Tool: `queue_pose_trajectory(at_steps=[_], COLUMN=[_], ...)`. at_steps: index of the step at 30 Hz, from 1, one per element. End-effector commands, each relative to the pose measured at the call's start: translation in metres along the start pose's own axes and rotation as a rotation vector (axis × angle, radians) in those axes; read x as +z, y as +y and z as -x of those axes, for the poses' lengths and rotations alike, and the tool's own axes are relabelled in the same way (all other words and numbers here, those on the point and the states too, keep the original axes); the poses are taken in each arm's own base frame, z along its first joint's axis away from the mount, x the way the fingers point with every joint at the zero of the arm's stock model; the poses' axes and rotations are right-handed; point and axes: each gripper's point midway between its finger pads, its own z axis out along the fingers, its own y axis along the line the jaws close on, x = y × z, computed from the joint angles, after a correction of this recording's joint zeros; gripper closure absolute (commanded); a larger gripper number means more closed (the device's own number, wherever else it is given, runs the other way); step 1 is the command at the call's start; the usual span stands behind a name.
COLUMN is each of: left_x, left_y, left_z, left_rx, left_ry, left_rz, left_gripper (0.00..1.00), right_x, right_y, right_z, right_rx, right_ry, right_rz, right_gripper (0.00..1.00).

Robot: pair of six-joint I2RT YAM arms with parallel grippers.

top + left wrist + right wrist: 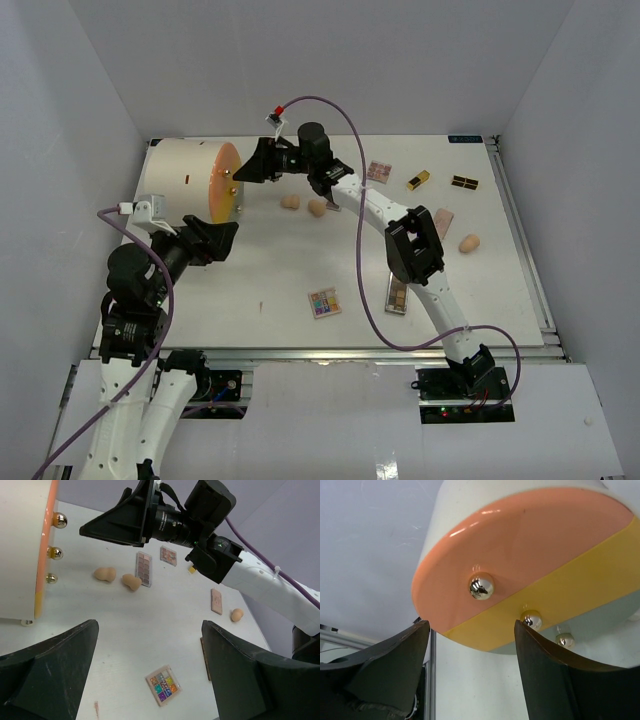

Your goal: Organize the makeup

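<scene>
Looking like a robotics lab cell: sitting boxed in by plain white walls (320, 60) across the upper frame, showing a white tabletop (250, 270) mid-frame, running aluminium rail (330, 353) along the lower edge, trailing purple cabling (360, 260) through the centre.

The white table (250, 262) holds a cream cylinder (185, 180), 3 tan sponges (468, 242), scattered palettes (323, 302), a lipstick (418, 180) and a compact (464, 182).
</scene>
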Motion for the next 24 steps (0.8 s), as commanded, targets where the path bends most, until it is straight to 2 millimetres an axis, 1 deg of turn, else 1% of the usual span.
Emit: queue_pose_trajectory(at_steps=[1,6,9,13,24], left_x=[-0.002,-0.002,-0.003,-0.003,-0.004], left_y=[0.003,0.005,0.006,0.005,0.006], left_z=[-0.003,-0.006,-0.006,-0.007,-0.009], left_rx=[-0.015,-0.022,-0.022,-0.024,-0.037], left_ry=[0.001,0.002,-0.002,0.0,0.001], left_rz=[0.016,0.021,0.022,0.02,0.024], left_gripper=[0.05,0.05,0.05,0.05,0.05], right_x=[0.01,0.019,0.025,0.031,0.033], right_y=[0.02,0.017,0.018,0.013,0.008], right_z=[0.022,0.016,0.016,0.011,0.019], right_rx=[-0.062,-0.055,-0.062,-0.06,-0.093], right_ry=[-0.081,-0.086,-0.096,-0.097,-0.133], right_rz=[0.054,0.05,0.051,0.034,0.011], right_gripper=[0.28,0.31,0.33,0.34,0.35])
